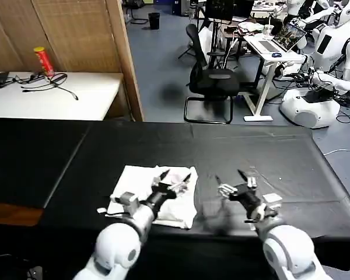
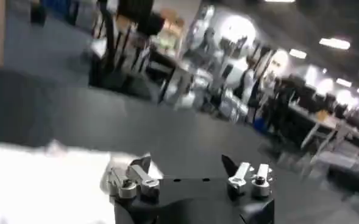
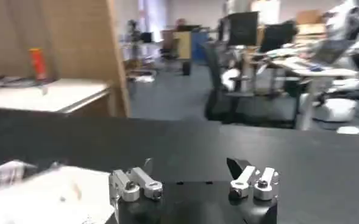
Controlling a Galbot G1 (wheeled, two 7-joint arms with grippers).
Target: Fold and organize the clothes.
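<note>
The black table (image 1: 163,146) is the biggest thing here and it goes under both arms, far out in front of them. On it lies the white T-shirt (image 1: 134,181), folded into a compact, roughly rectangular bundle with uneven edges. It lies under the left gripper (image 1: 176,177) and reaches back along that arm toward the robot's body; from the right gripper (image 1: 232,176) it is to the left side, with a strip of bare black table between them.

The left gripper hangs above the right edge of the T-shirt, and its two fingers are spread apart with nothing between them. In the left wrist view the same fingers (image 2: 141,164) stand wide, and the white cloth (image 2: 45,182) shows beneath and to one side of them.

The right gripper is over the bare table, near the left gripper but apart from it. Its fingers (image 3: 239,165) are also spread and hold nothing. In the right wrist view the T-shirt (image 3: 45,195) is a white area beside the gripper.
</note>
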